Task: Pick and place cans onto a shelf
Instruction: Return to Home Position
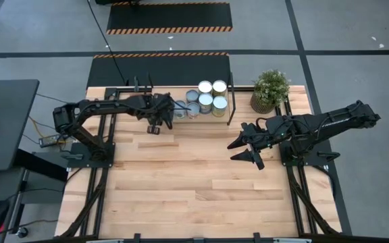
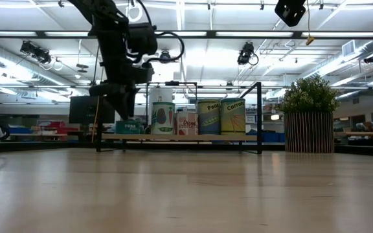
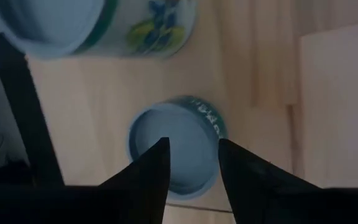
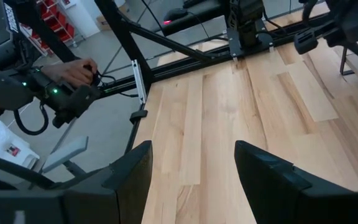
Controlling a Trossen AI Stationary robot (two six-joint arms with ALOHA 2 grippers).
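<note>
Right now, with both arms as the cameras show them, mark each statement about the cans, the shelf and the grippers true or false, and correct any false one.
1. All the cans in view stand on the shelf. True.
2. The right gripper holds a can. False: it is open and empty above the bare tabletop.
3. The potted plant stands just off the shelf's end on the right arm's side. True.
4. The left gripper hangs over the middle of the tabletop. False: it is at the shelf's left end, open, above a low green-labelled can.
</note>
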